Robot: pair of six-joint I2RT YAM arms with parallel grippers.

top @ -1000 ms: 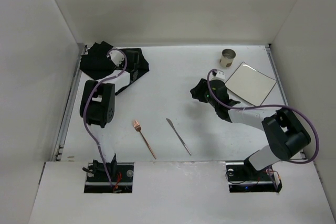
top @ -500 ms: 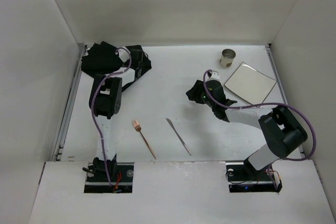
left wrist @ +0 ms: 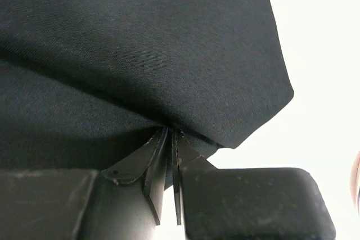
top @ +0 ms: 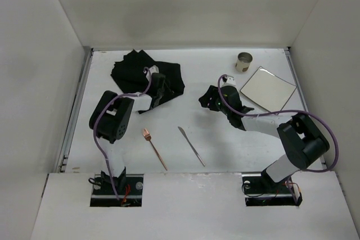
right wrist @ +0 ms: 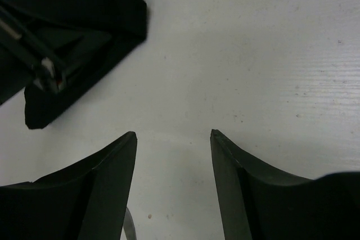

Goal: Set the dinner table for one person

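A crumpled black cloth mat (top: 140, 68) lies at the back left of the white dinner table (top: 191, 77). My left gripper (top: 159, 84) is at the mat's right edge. In the left wrist view its fingers (left wrist: 170, 130) are shut on a fold of the mat (left wrist: 140, 43), which fills most of that view. My right gripper (top: 209, 99) hovers over the middle of the table. It stands open (right wrist: 173, 134) over bare white surface (right wrist: 253, 54), with nothing between its fingers.
A copper fork (top: 154, 149) and a silver knife (top: 191, 145) lie near the front middle. A metal cup (top: 244, 62) and a square white plate (top: 268, 89) sit at the back right. White walls surround the table.
My left gripper has shut on the black mat and pulled it from the far left corner toward the middle. My right gripper shifted slightly left and its jaws opened a little wider.
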